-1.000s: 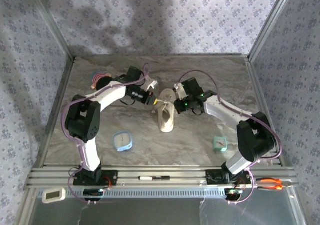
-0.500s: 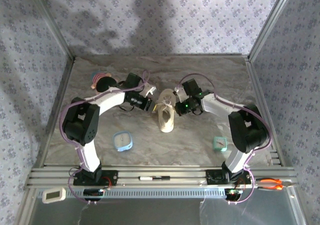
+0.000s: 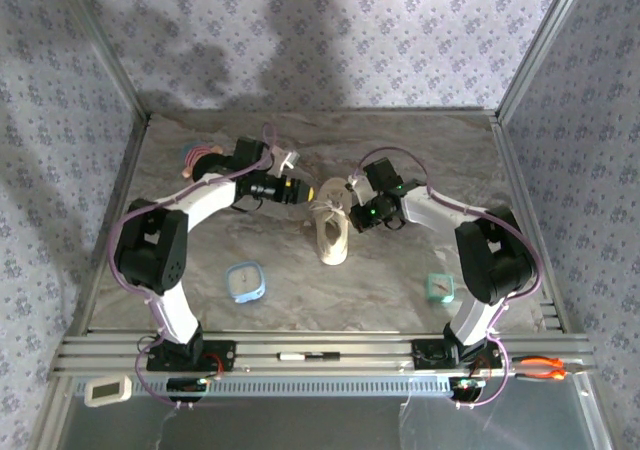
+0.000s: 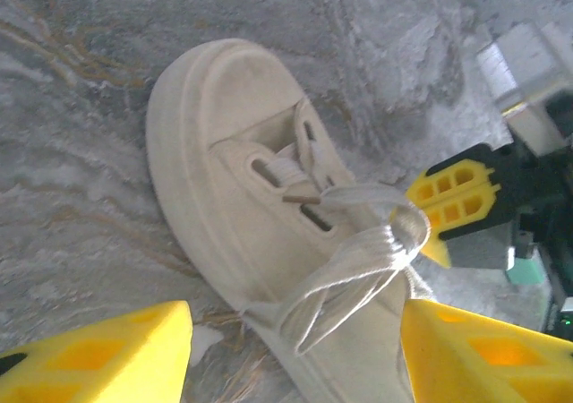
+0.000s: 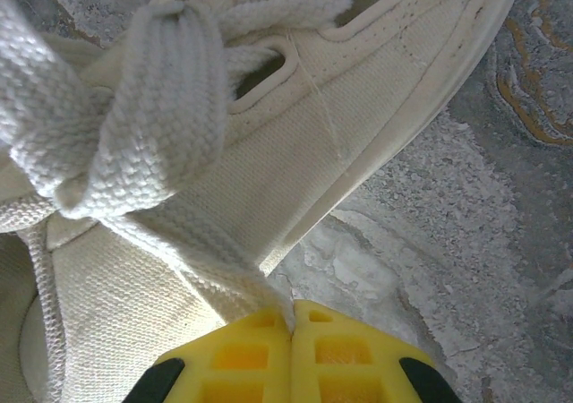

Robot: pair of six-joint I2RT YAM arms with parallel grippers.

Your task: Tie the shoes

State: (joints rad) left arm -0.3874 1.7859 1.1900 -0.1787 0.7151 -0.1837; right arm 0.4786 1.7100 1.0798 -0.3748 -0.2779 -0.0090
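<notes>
Overhead, the shoe [image 3: 332,235] lies at the centre of the marbled table [image 3: 420,150], toe toward the upper edge of the frame and the lacing at its upper end. Both arms crowd in on that upper end. The left end effector [image 3: 300,192] comes in from the left, just beside the shoe. The right end effector [image 3: 352,208] closes in from the right. In the left wrist view, the two yellow fingers [image 4: 98,354] sit in the bottom corners, spread wide and released, gripping nothing. The laces [image 4: 358,255] are bunched in a loose tangle between and above them. In the right wrist view, it's the opposite story. The yellow pads [image 5: 340,354] are pressed flat together at the bottom edge, clenched on a flat strand of the laces that runs up into the knot at upper left. A small blue item [image 3: 245,281] sits lower left of the shoe, and a teal one [image 3: 440,287] lower right, both well apart from it.
</notes>
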